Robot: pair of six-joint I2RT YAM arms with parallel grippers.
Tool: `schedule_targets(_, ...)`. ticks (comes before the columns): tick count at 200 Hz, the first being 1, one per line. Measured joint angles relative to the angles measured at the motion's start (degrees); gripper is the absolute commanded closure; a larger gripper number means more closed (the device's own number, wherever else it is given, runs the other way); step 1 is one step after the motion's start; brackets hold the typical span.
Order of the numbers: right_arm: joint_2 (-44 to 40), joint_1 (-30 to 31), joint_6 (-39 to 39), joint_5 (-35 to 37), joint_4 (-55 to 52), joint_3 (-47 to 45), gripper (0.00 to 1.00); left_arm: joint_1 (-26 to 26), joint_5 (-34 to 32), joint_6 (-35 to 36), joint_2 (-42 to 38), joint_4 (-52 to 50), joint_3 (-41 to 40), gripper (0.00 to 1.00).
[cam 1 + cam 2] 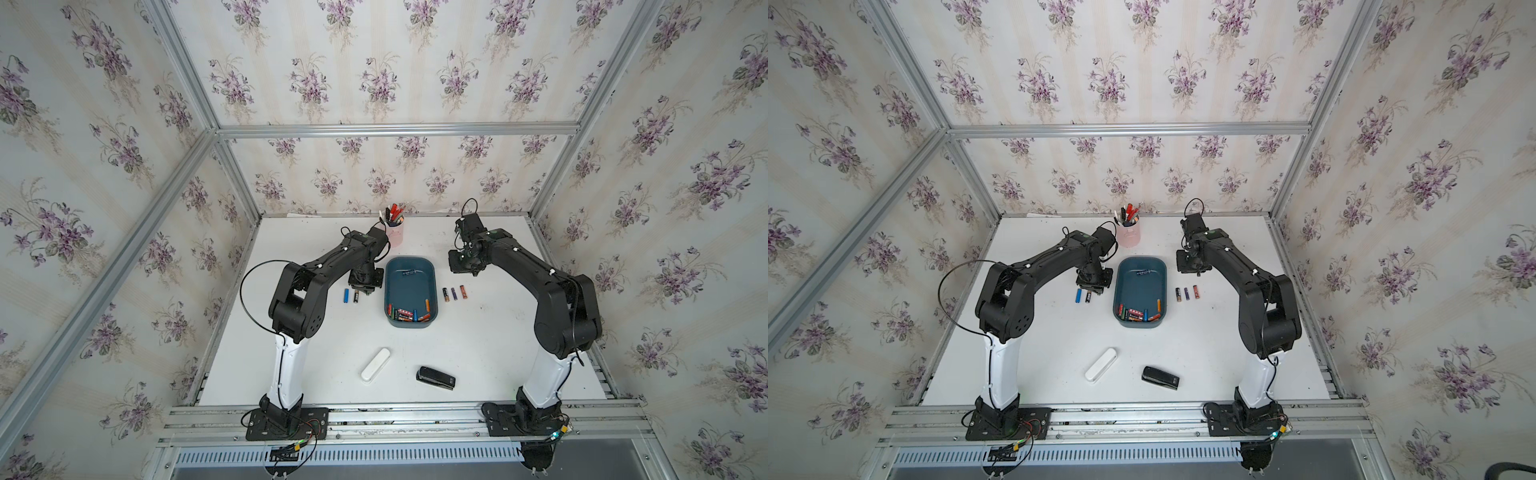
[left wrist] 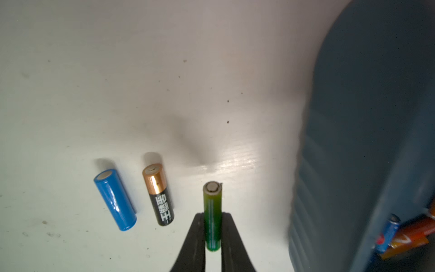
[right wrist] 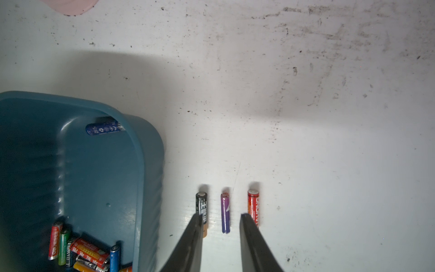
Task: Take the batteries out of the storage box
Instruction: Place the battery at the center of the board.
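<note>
Top views, query from Operator: locate storage box (image 1: 411,291) and contents.
Reply from Technician: Centred on table (image 1: 324,357) between both arms. Holds heap of batteries (image 1: 409,314) at near end, plus one dark cell (image 1: 408,272) at far end.
Operator: Report left gripper (image 2: 213,214).
Technician: Clamped on green battery (image 2: 212,200), low over table, just beside box's outer left wall. Long axis in line with fingers, parallel to blue battery (image 2: 115,200) and black battery (image 2: 159,195) lying alongside. Contact with table: cannot tell.
Operator: Report right gripper (image 3: 221,215).
Technician: Parted, empty, above row of three batteries (image 3: 225,207) on box's other side.
Operator: Next move?
Technician: Probably release into gap between black battery and box wall; keep axis parallel. Afterwards, expect heap toward base side, nearer left arm.
</note>
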Motion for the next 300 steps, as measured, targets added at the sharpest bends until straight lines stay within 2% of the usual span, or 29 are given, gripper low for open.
schedule_targets(54,0.04,0.00,-0.20,0.15,0.00,0.04,0.68,0.02,-2.21,-0.81,2.21,0.07,0.39,0.83)
schedule_targets(204,0.31,0.00,-0.87,0.15,-0.02,0.04,0.68,-1.14,-1.75,-1.51,3.43,0.42,-1.01,0.81)
schedule_targets(274,0.31,0.00,-0.87,0.17,-0.20,0.09,0.68,-1.01,-2.08,-1.88,3.61,-0.39,-0.50,0.67)
schedule_targets(300,0.31,0.00,-0.87,0.17,-0.22,0.15,0.68,-1.11,-1.97,-1.88,3.65,-0.35,-0.31,0.65)
